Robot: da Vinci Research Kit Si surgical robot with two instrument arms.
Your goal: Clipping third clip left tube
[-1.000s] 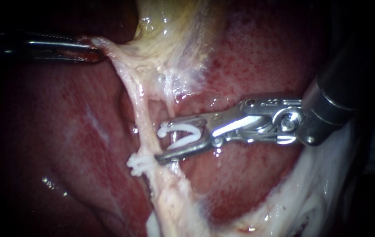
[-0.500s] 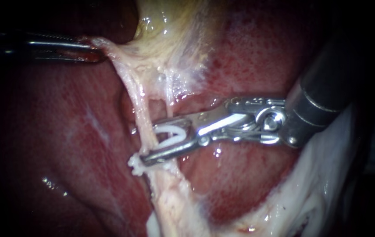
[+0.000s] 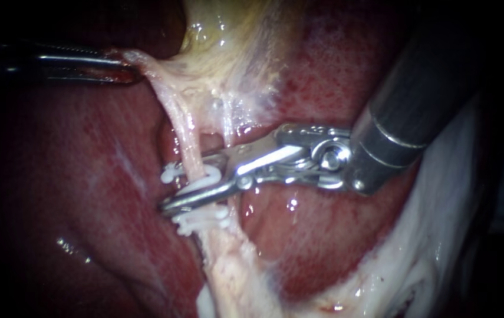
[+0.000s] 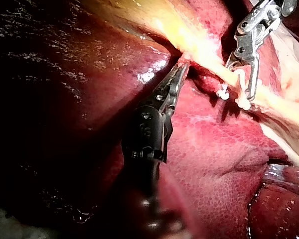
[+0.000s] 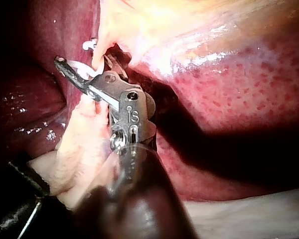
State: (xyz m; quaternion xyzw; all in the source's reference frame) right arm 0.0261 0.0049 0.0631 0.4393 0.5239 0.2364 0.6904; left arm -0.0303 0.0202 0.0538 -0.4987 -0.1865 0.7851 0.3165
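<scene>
The left tube point(image 3: 188, 138) runs taut from the gallbladder point(image 3: 234, 53) down past a white clip point(image 3: 201, 221) that sits on it. My right instrument point(image 3: 175, 187) comes in from the upper right. Its jaws hold another white clip point(image 3: 170, 173) and straddle the left tube just above the seated clip. The same jaws and tube show in the left wrist view, right instrument point(image 4: 241, 84). At the upper left, my left instrument point(image 3: 127, 66) is shut on the gallbladder's edge and holds it stretched, as the left wrist view confirms, left instrument point(image 4: 182, 69).
A thinner right tube point(image 3: 228, 131) hangs close behind the right instrument's jaws. Red liver point(image 3: 86, 176) surrounds the tubes. Pale white tissue point(image 3: 417, 259) lies at the lower right under the right shaft.
My right instrument has advanced left with the clip. Its jaws were beside the tube and now stand across it, above the seated clip. The left instrument has held still.
</scene>
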